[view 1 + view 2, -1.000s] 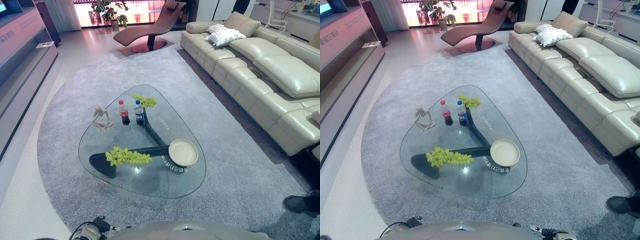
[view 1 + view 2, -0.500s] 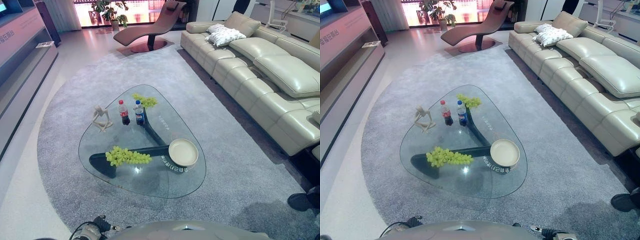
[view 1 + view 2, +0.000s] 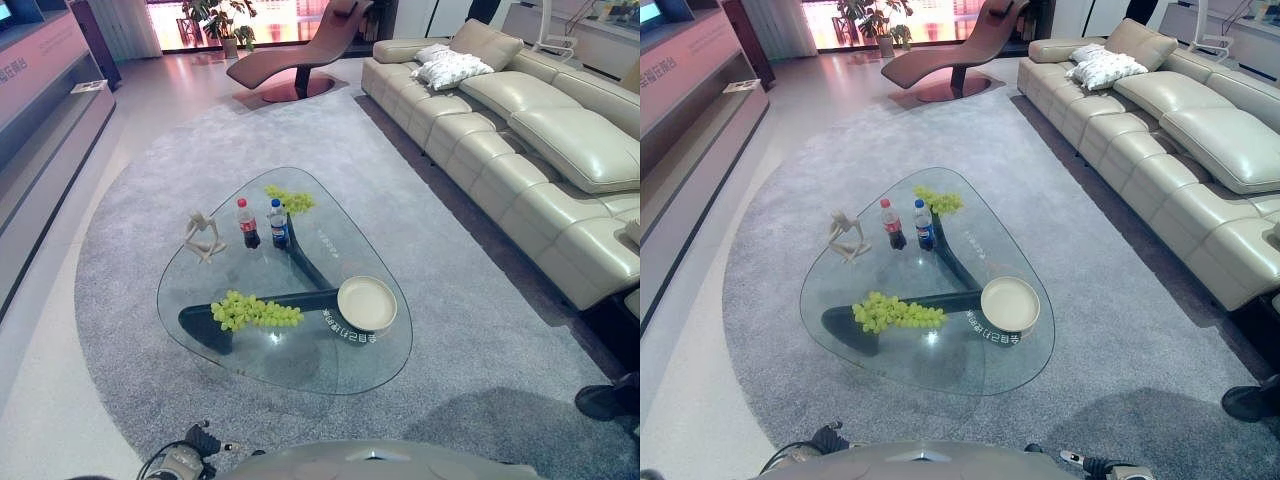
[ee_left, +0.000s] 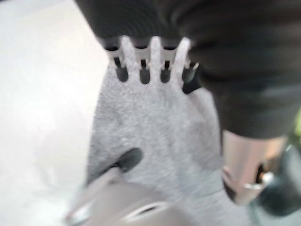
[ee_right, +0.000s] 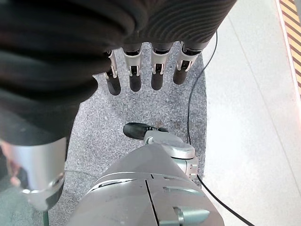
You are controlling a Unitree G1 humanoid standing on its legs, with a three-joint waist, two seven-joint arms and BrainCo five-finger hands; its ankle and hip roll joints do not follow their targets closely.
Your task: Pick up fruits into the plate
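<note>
glass coffee table (image 3: pixel 300 370) on a round grey rug (image 3: pixel 480 350), well ahead of both hands. near the table's near-left edge, a large bunch of green grapes (image 3: pixel 252 311) lying on the glass. just to its right, by the near-right edge, an empty cream plate (image 3: pixel 366 303), apart from the grapes. at the far edge, a smaller bunch of green grapes (image 3: pixel 287 200), with two small bottles, red-capped bottle (image 3: pixel 246 224) and blue-capped bottle (image 3: pixel 278 223), upright just in front of it. toward the left edge, a pale figurine (image 3: pixel 202 237). beige sofa (image 3: pixel 540 150) along the rug's right side.

left hand (image 4: pixel 150 66) over the rug, fingers straight and relaxed, holding nothing. right hand (image 5: pixel 143 70) likewise over the rug, fingers extended side by side, thumb apart, nothing in it.
</note>
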